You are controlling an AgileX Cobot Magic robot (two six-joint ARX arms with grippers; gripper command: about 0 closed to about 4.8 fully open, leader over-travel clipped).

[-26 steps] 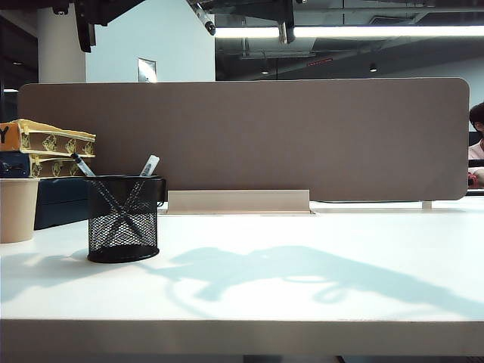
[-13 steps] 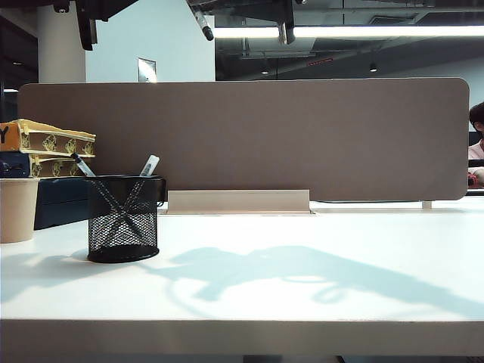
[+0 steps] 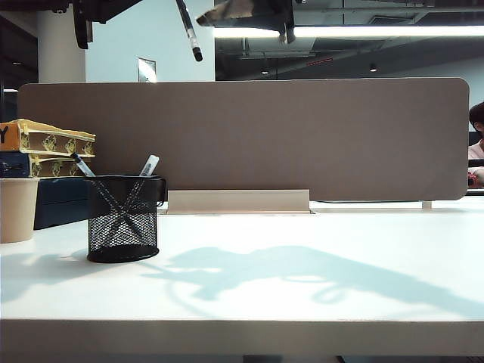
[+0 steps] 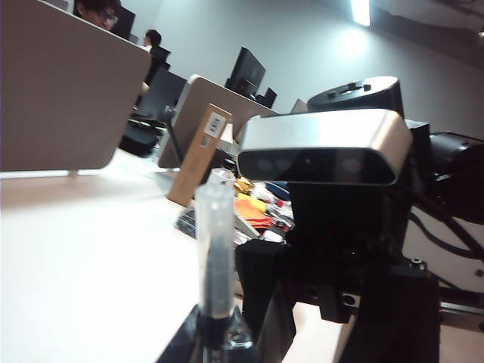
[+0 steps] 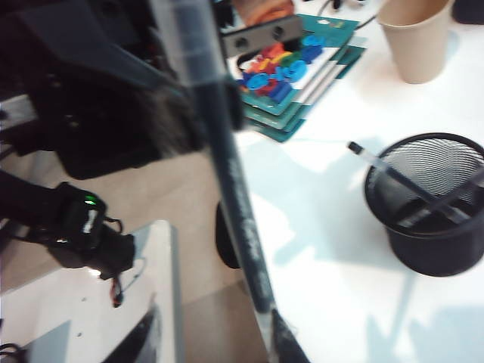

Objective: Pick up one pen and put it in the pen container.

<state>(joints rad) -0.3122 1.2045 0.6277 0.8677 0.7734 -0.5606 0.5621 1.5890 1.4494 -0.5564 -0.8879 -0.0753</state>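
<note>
- Since my left gripper (image 4: 215, 336) is clamped shut on the pen (image 4: 215, 249), that is the nearest thing to tell: the clear barrel stands straight out from between those jaws, held partway along, its dark end hanging free below.
- Just beside it is my right gripper (image 5: 227, 340), with the same pen running across its camera. Those jaws are opening, letting go of the shaft.
- By my judgement the pen is light, stiff and slick-walled. Held partway along, it could still swing or slip. A grip away from the ends helps steady it, and only modest squeeze is needed, since the clear plastic may crack.
- Well below both jaws, and a little off to the side, the pen container (image 3: 123, 219) stands upright on the table (image 3: 302, 257), its mouth open.
- Two other pens (image 3: 148, 166) already lean crossed inside it, so the free gap is narrow, and I judge the drop wants a near-upright barrel.
- Beyond the container, further from my jaws, stands a beige cup (image 3: 17, 208), which is not the target.
- Farthest off, a grey divider panel (image 3: 302, 136) closes the back of the table.
</note>
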